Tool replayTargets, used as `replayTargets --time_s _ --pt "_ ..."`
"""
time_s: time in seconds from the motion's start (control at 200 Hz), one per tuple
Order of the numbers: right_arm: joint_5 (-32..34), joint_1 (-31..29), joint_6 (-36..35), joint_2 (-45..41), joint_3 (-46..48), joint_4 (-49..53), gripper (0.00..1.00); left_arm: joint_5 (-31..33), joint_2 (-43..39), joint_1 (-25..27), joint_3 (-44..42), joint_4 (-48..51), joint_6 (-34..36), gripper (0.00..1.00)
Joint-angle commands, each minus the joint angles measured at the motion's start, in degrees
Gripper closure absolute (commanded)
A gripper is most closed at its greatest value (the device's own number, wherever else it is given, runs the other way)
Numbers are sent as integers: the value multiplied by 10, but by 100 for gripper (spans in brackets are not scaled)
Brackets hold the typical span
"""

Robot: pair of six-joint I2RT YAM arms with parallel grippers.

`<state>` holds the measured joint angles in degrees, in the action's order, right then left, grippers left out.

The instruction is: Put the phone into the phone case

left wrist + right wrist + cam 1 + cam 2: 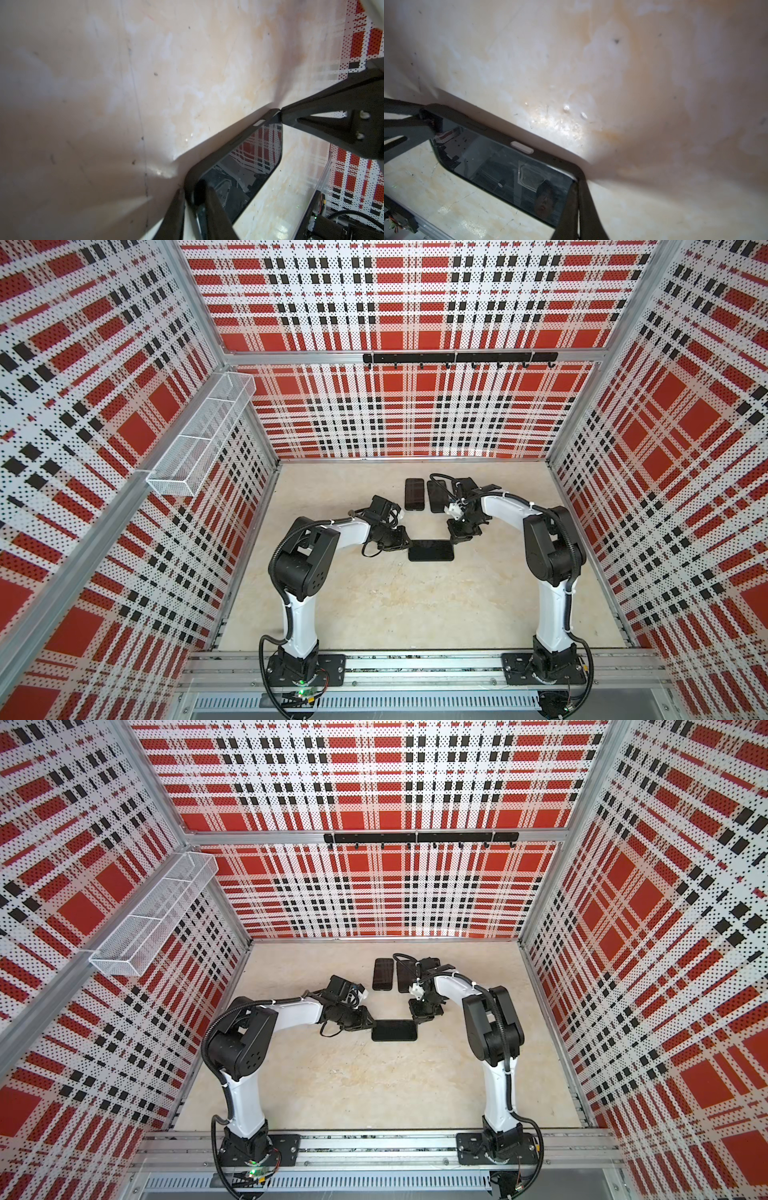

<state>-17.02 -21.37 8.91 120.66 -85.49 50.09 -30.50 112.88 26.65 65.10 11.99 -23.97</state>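
Black rim wraps the glossy screen on every side that both wrist views show, so we judge the phone (pixel 430 549) to be sitting inside the phone case (pixel 226 144) already, or very nearly. It lies flat on the pale tabletop (pixel 395 605) between the two arms. What remains looks like seating the corners. The left arm (pixel 309 560) reaches in low to the short end on its own side. In its wrist view the left jaws stand narrow, one finger (pixel 213 212) lying over the glass and the other (pixel 176 218) against the outside of the case wall, so they appear to pinch that end. We take this as an anchor that keeps the case from sliding while the far end is worked. The right arm (pixel 544 543) comes down at the opposite back corner. The right jaws are closed tight on nothing, their two fingers (pixel 588 216) pressed together into one blunt tip that bears on the case's corner, a sensible way to push a lip over an edge. Whether that corner has fully snapped home we cannot tell. Two more dark flat slabs (pixel 414 494) lie side by side toward the back wall, apart from the work; whether they are phones or spare cases, we cannot say.
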Motion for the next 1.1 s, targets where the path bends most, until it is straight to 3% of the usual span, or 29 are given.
replayTargets --time_s 0.0,0.261,0.456,0.646,0.772,1.092 --pt "9 -52 5 124 72 -56 94 13 19 8 7 3 10 78" --pt "30 -52 5 71 56 -41 92 22 17 3 9 9 15 78" --pt "90 -38 -3 -17 -8 22 80 48 14 -2 14 24 25 78" --pt "115 -28 -16 -41 -28 53 66 65 16 -3 18 32 40 78" --pt "105 -28 -25 -30 -28 49 56 68 18 -4 19 34 42 78" --pt "16 -30 -40 9 -32 16 60 69 23 -2 20 35 44 78"
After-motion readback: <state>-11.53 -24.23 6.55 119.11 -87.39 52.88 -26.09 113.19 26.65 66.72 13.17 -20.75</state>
